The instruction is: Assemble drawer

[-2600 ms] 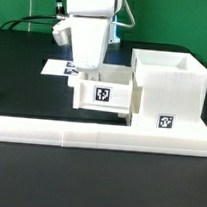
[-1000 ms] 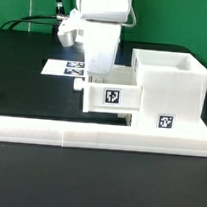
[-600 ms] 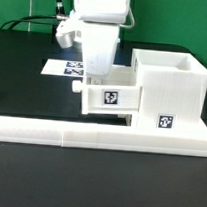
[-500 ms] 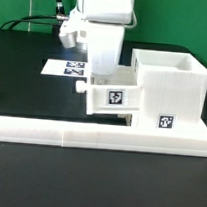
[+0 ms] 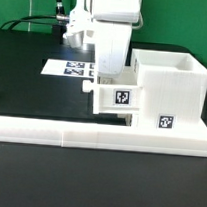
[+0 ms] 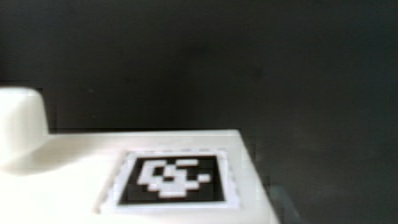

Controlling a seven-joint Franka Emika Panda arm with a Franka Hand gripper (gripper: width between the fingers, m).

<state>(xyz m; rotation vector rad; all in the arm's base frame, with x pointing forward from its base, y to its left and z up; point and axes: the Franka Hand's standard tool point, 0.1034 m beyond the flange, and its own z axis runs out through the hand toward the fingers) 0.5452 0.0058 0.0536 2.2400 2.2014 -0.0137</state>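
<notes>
On the black table (image 5: pixel 19 71), a white housing (image 5: pixel 170 91) stands against the low border wall (image 5: pixel 89 136), with the marker board (image 5: pixel 69 67) lying behind. A tagged tray (image 5: pixel 117 97) sits partway into the housing's side, on the exterior view's left, knob (image 5: pixel 88 88) pointing outward. The gripper (image 5: pixel 112 74) reaches down into the tray; its fingers are pinching the tray wall.

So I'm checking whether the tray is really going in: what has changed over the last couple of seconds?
The shallow white plastic tray with the square tag has slid toward the exterior view's right, into the tall white boxy housing, and the gripper has travelled with it. The jaws are nearly shut. The housing, the long low white border wall and the flat printed tag sheet stayed put.
</notes>
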